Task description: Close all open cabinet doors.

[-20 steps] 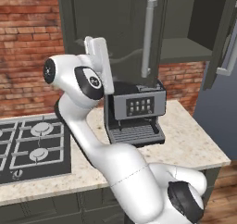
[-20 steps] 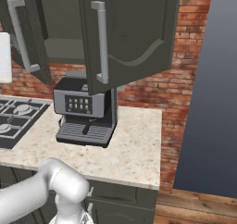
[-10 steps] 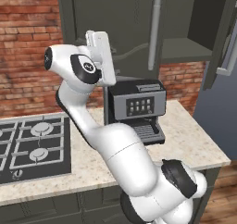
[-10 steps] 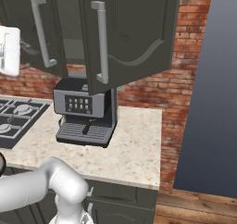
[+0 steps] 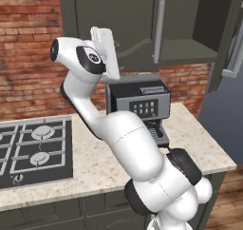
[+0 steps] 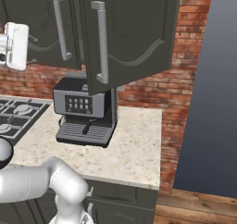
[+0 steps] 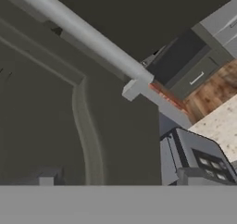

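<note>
While the right cabinet door hangs wide open, the gripper sits against the left door; finger state can't tell.

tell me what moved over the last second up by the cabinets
The arm swung toward the wall with the pincer end against the left cabinet door, pushing it almost shut; its handle moved back toward the cabinet front. The right cabinet door stayed wide open, and the coffee machine and stove did not move.
</note>
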